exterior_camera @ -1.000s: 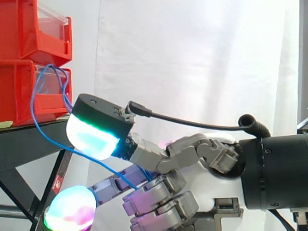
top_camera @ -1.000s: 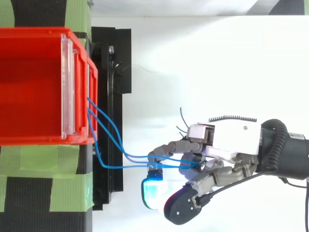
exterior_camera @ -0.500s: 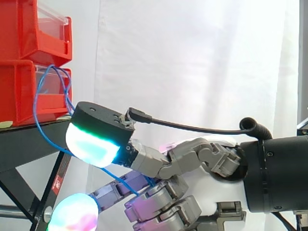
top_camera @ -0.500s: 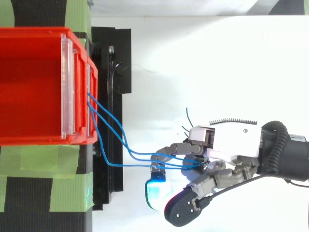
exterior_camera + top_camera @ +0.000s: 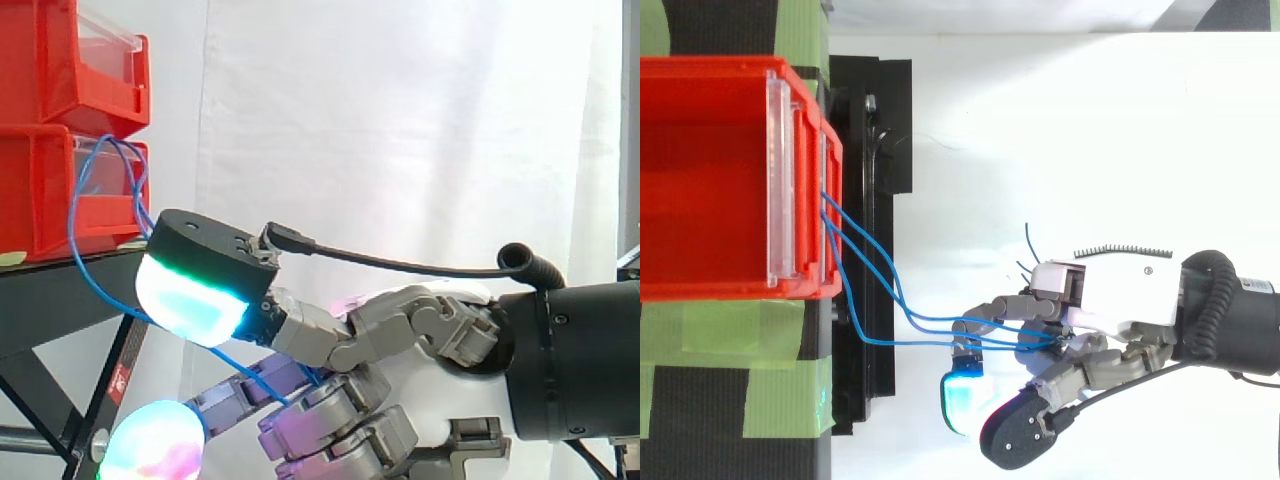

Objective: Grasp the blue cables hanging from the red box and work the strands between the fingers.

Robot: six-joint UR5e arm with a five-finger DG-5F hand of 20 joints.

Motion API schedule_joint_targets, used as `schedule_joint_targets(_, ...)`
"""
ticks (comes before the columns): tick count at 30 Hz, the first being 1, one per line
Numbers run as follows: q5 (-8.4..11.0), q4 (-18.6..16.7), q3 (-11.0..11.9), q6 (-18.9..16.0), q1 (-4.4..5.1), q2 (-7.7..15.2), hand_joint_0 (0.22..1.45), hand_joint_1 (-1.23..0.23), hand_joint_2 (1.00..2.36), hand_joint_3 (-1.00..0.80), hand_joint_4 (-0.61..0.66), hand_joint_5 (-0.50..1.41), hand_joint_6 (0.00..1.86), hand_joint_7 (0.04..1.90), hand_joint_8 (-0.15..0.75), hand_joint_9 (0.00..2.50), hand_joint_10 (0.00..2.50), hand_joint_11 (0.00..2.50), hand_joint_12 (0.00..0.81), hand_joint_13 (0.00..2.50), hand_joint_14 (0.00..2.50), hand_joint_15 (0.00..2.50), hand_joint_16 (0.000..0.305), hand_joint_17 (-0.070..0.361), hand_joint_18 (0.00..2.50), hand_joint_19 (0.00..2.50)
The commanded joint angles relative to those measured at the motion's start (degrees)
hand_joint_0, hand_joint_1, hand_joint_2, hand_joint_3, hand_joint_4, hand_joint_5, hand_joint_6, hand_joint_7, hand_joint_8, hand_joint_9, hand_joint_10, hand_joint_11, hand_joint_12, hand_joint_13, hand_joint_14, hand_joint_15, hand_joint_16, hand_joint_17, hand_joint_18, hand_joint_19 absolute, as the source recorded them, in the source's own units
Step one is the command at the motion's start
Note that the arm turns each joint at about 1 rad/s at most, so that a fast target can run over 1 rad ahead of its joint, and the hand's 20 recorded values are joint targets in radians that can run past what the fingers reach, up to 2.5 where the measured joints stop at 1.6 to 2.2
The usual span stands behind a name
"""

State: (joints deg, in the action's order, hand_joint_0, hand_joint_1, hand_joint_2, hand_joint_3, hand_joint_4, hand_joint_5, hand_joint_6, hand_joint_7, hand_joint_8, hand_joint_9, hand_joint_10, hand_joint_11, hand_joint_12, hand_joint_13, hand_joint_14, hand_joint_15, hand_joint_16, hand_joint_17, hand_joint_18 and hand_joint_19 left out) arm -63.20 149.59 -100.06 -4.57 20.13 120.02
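Thin blue cables hang from the front of the lower red box and run right into my hand. In the side view the blue cables loop down from the red box, pass behind a glowing cyan fingertip and slip between the curled fingers of my hand. The hand is shut on the strands, which run between its fingers. Loose cable ends stick out above the hand in the top view.
Two red bins are stacked on a black stand with green tape on its top. A white curtain hangs behind. The stand's black frame lies between bins and hand.
Over the last second the hand sank slightly, and the cables shifted a bit. In the last half second nothing visibly moved.
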Motion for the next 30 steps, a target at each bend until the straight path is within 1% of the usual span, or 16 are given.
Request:
schedule_joint_targets(1,0.0,0.0,0.0,0.0,0.0,0.0,0.83,-0.56,1.0,-0.99,0.31,0.09,0.52,1.19,0.436,1.23,2.5,2.5,0.549,1.62,2.5,1.63,0.066,0.147,1.89,0.97)
schedule_joint_targets(30,0.0,0.0,0.0,0.0,0.0,0.0,0.83,-0.56,1.0,-0.98,0.31,0.09,0.51,1.2,0.43,1.2,2.5,2.5,0.545,1.59,2.5,1.63,0.063,0.141,1.83,0.95)
